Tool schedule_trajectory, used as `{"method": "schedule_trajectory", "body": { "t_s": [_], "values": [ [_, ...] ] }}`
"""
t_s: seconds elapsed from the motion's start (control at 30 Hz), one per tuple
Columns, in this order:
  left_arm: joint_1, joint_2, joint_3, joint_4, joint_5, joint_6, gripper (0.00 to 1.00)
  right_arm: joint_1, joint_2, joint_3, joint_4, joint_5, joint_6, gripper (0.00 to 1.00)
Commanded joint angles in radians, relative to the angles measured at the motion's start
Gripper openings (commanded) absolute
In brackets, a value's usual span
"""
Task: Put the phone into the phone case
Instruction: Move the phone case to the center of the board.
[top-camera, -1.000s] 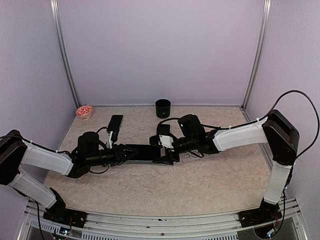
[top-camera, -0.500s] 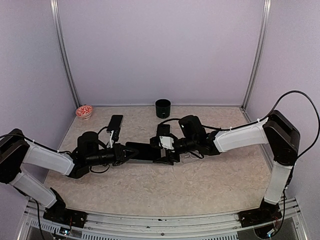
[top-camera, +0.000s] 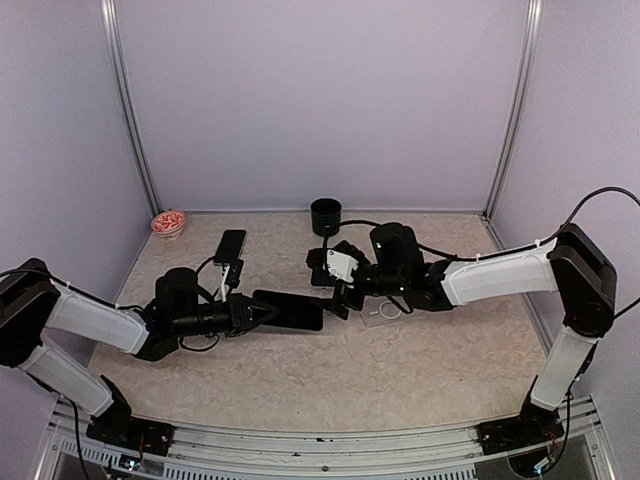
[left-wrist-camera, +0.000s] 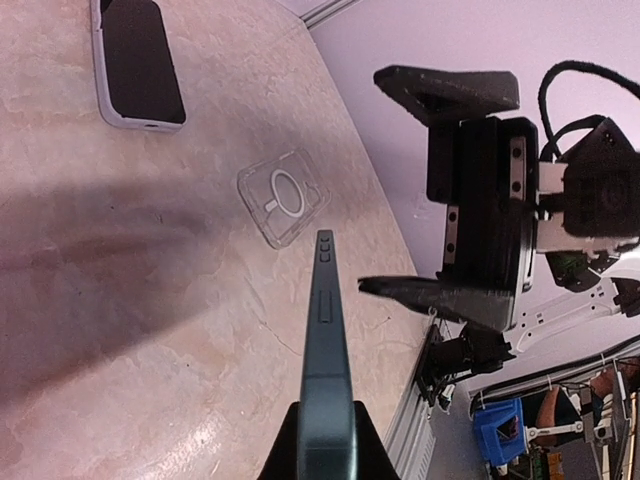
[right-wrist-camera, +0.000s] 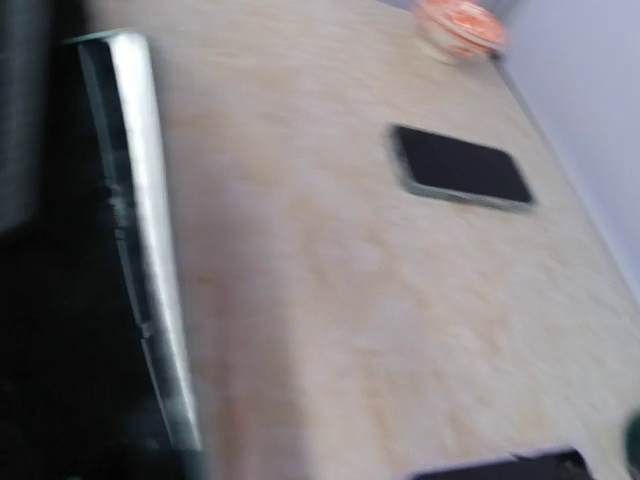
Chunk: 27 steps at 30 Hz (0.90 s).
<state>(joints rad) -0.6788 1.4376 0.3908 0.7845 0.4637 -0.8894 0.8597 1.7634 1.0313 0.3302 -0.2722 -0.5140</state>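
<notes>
Left pincer (top-camera: 266, 313) clamps phone (top-camera: 296, 310) end; right pincer (top-camera: 336, 285) gapes nearby.

Your beige table (top-camera: 400, 370) is carrying a clear phone case (top-camera: 383, 312) near its middle, a cased phone (top-camera: 229, 246) lying flat at left, and a black cup (top-camera: 325, 216) and small bowl (top-camera: 168, 222) sitting at the back.

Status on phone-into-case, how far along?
Done: left gripper is shut on one end of the dark phone. In hand: phone held roughly flat near the open right gripper, not touching it. Left: the clear case lies empty on the table; phone not yet seated.
</notes>
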Motion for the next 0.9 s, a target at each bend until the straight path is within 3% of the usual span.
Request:
{"method": "schedule_trajectory", "body": {
  "t_s": [0.0, 0.37, 0.6, 0.87],
  "values": [
    [-0.014, -0.047, 0.0, 0.07, 0.002, 0.056, 0.0, -0.024, -0.065, 0.01, 0.018, 0.175, 0.141, 1.0],
    [-0.034, -0.05, 0.044, 0.039, -0.001, 0.109, 0.0, -0.248, -0.228, -0.063, -0.143, 0.188, 0.575, 0.99],
    [-0.049, 0.016, 0.103, 0.058, 0.022, 0.102, 0.0, -0.369, -0.268, -0.115, -0.255, 0.232, 0.69, 0.99],
    [-0.067, 0.076, 0.156, 0.085, 0.033, 0.092, 0.0, -0.487, -0.273, -0.187, -0.265, 0.149, 0.779, 0.97]
  ]
}}
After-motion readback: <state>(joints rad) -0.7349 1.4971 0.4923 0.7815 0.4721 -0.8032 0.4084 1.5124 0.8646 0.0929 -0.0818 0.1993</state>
